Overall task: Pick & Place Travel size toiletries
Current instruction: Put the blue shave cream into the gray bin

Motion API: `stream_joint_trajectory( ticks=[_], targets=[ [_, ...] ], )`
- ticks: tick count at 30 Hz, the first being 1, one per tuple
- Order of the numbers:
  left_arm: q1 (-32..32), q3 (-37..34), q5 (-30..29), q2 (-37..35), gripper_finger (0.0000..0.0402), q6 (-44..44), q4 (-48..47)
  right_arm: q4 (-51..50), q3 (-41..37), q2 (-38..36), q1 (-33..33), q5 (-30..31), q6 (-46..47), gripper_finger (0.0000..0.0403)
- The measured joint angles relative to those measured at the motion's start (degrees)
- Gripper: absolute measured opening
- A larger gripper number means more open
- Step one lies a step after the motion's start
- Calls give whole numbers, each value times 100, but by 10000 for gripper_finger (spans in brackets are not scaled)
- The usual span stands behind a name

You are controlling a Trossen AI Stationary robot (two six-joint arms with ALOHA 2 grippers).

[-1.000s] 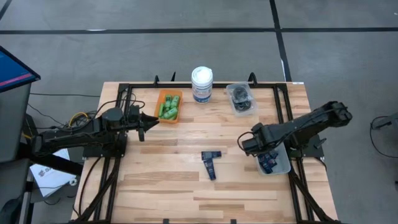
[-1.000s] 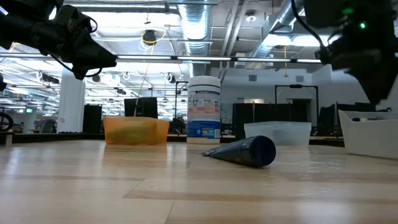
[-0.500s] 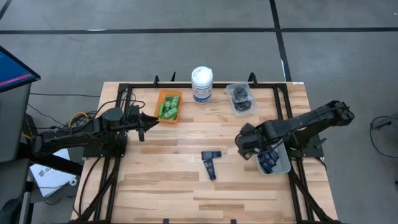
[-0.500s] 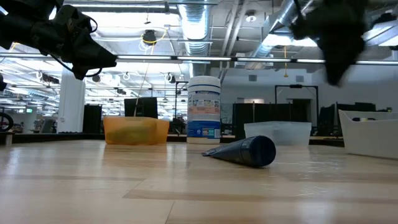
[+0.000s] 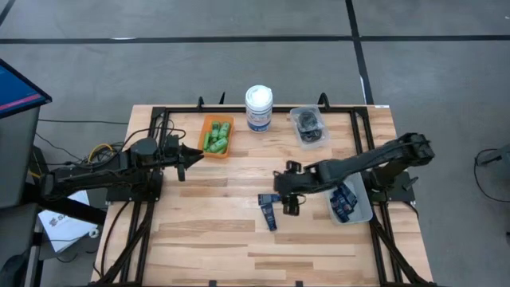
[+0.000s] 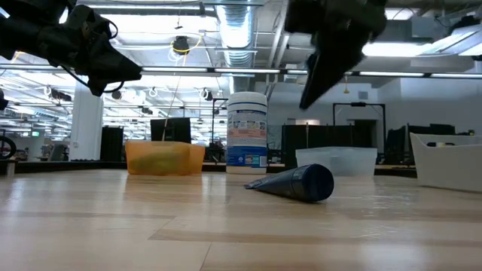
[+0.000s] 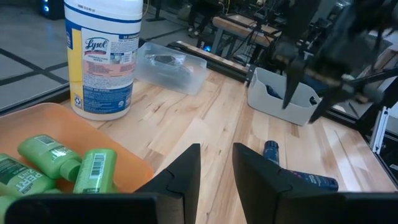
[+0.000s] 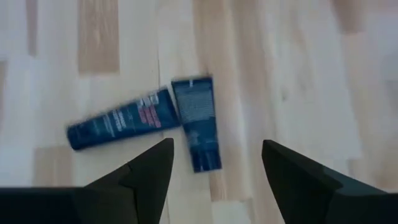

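On the wooden bench [image 5: 207,231], the right end effector [image 5: 287,191] hangs above the middle, its fingers [image 8: 149,171] spread wide with nothing between them, just over two navy tubes [image 5: 269,209] lying flat on bare wood. In the right wrist view the tubes [image 8: 152,121] touch at one end and splay apart, one long tube [image 8: 121,127] and one shorter tube [image 8: 198,121], only the shorter one within the span of the open fingers, and with clear wood on every side. The near half of the bench, toward the front edge, lies open around them. The white bin [image 5: 351,203] sits at the right edge with more navy tubes inside it, behind the right arm's reach. Along the far edge stand three things in a row: the orange bin [image 5: 215,137] holding green bottles [image 7: 62,165], the white canister [image 5: 258,108] just beside it, and the clear bin [image 5: 309,126] with dark discs in it; narrow gaps separate them. The left end effector [image 5: 190,155] hovers near the orange bin's near-left corner, above the bench, its fingers [image 7: 180,177] set a narrow gap apart and holding nothing. In the low view one tube [image 6: 297,183] lies on the bench surface with the right arm raised above it, not touching.
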Motion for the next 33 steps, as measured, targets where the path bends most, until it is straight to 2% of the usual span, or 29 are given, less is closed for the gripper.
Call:
stream_joint_trajectory(
  ticks=[6, 14, 24, 28, 33],
  targets=[
    [-1, 0, -1, 49, 89, 0, 50, 139, 162, 778, -241, -462, -225, 255],
    [-2, 0, -1, 76, 89, 0, 89, 125, 385, 1538, -458, -787, -313, 260],
    [-2, 0, -1, 91, 89, -7, 129, 11, 396, 2035, -553, -971, -446, 259],
    [-2, 0, -1, 91, 89, -4, 135, 26, 395, 2035, -561, -967, -446, 239],
    [0, 0, -1, 91, 89, -2, 136, -21, 391, 2024, -585, -971, -444, 178]
  ],
)
